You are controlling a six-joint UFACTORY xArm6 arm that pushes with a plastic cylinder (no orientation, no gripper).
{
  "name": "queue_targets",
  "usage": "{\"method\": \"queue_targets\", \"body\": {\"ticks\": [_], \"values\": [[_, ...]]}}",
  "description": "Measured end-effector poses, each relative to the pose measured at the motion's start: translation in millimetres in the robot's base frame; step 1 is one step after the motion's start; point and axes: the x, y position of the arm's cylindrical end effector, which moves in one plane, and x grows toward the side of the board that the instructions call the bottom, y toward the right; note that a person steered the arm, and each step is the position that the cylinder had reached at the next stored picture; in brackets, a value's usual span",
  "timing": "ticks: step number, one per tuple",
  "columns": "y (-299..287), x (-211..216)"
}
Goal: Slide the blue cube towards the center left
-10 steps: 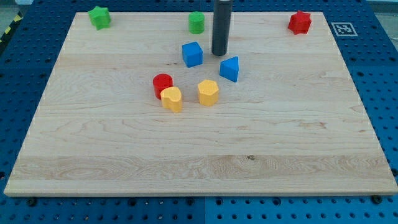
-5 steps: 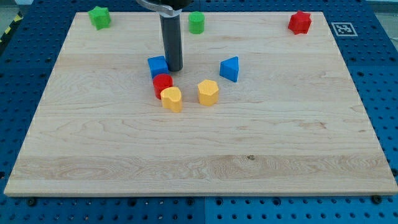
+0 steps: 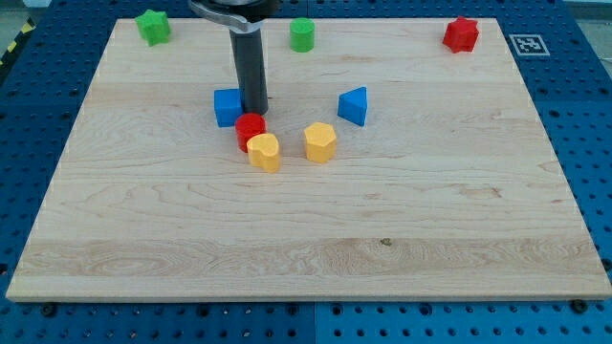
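Your blue cube (image 3: pixel 228 106) sits upright, touching my tip (image 3: pixel 254 112) on its right; no claw shows. Around it: one other blue, two red, two yellow, two green blocks.

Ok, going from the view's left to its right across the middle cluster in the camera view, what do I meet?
Blue cube → my tip, at the cube's right side → yellow block → second yellow block → blue wedge. The red cylinder overlaps the tip and first yellow block, so it is left out.

Rod upright, coming down from view's top, left of centre. My tip (image 3: pixel 255 111) on the surface, rod's upper end w/ metal collar cut off by frame edge.
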Motion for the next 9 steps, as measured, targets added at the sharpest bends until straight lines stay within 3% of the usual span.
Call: {"method": "queue_targets", "body": {"ticks": [5,9], "values": [[-33.6,14.2],[-44.3,0.6]]}}
